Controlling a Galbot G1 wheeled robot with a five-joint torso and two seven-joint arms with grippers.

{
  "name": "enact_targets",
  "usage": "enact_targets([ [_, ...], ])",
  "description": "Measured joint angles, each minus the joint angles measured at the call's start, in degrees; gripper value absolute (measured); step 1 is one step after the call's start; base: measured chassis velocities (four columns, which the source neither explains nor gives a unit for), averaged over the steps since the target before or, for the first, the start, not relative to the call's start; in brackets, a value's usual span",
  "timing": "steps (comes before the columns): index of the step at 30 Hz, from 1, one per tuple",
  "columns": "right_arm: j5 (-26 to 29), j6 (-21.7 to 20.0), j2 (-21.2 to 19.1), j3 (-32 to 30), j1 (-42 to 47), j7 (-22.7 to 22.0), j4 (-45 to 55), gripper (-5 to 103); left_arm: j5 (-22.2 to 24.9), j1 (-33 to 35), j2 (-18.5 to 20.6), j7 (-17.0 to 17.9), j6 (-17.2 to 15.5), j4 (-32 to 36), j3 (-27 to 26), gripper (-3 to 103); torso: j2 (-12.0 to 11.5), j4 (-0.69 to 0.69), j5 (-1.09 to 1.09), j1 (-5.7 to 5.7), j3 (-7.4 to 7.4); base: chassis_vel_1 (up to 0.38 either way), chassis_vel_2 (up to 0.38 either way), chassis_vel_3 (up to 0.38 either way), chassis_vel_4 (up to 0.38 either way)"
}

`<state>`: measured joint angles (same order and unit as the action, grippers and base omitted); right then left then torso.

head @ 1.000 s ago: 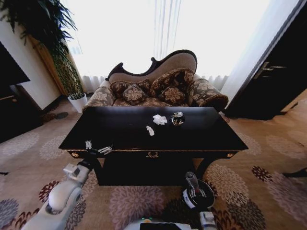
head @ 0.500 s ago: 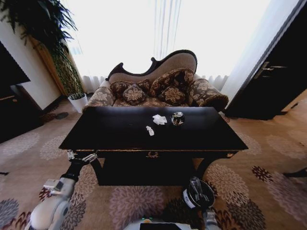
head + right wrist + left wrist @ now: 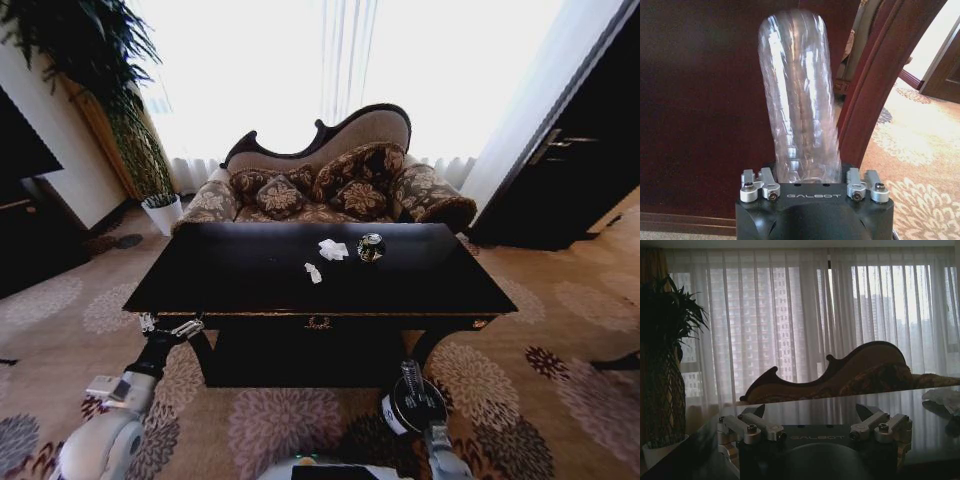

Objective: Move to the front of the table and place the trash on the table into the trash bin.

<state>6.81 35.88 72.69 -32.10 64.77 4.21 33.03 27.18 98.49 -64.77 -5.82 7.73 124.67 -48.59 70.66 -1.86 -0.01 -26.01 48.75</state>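
Bottle going over the bin.
I am loosening my right gripper on a clear plastic bottle above the trash bin; left gripper is hanging released beside the desk, where paper wads and can are lying.

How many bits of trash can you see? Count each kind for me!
Paper: 2, the white wad and the white scrap
Drink can: 1
Clear plastic bottle: 1
Total: 4

We are holding our left pincer still by the counter edge, and our right pincer is lowering a clear plastic bottle over the trash bin.
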Motion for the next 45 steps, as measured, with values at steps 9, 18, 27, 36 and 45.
enact_targets([
  [9, 0.25, -0.01, -0.09, -0.23, -0.41, 0.21, -0.48, 91, 0.00, 0.46, -0.42, 0.06, -0.07, 0.13, 0.35, 100, 0.00, 0.00, -0.01, 0.00, 0.00, 0.000, 0.000, 0.000, 0.000],
  [18, 0.97, 0.02, 1.09, -0.51, 2.54, 0.34, 2.56, 100, -0.49, 1.90, -1.09, -0.05, -0.08, 0.62, 0.66, 100, 0.00, 0.00, 0.00, 0.00, 0.00, 0.000, 0.000, 0.000, 0.000],
  [27, 1.70, 0.68, 2.72, -2.08, 8.94, 0.48, 10.03, 100, -0.54, 1.91, -1.10, -0.08, -0.12, 0.63, 0.69, 100, 0.00, 0.00, -0.01, 0.00, 0.00, 0.000, 0.000, 0.000, 0.000],
  [36, 1.69, 4.13, 6.15, -6.56, 19.05, 0.86, 23.12, 100, -0.57, 1.90, -1.08, -0.12, -0.15, 0.64, 0.70, 100, 0.00, 0.00, -0.01, 0.01, -0.01, 0.000, 0.000, 0.000, 0.000],
  [45, 5.13, 5.45, 10.33, -9.52, 31.67, 0.67, 42.00, 100, -0.57, 1.89, -1.06, -0.15, -0.16, 0.65, 0.70, 100, 0.00, -0.01, -0.02, 0.01, -0.01, 0.000, 0.000, 0.000, 0.000],
])
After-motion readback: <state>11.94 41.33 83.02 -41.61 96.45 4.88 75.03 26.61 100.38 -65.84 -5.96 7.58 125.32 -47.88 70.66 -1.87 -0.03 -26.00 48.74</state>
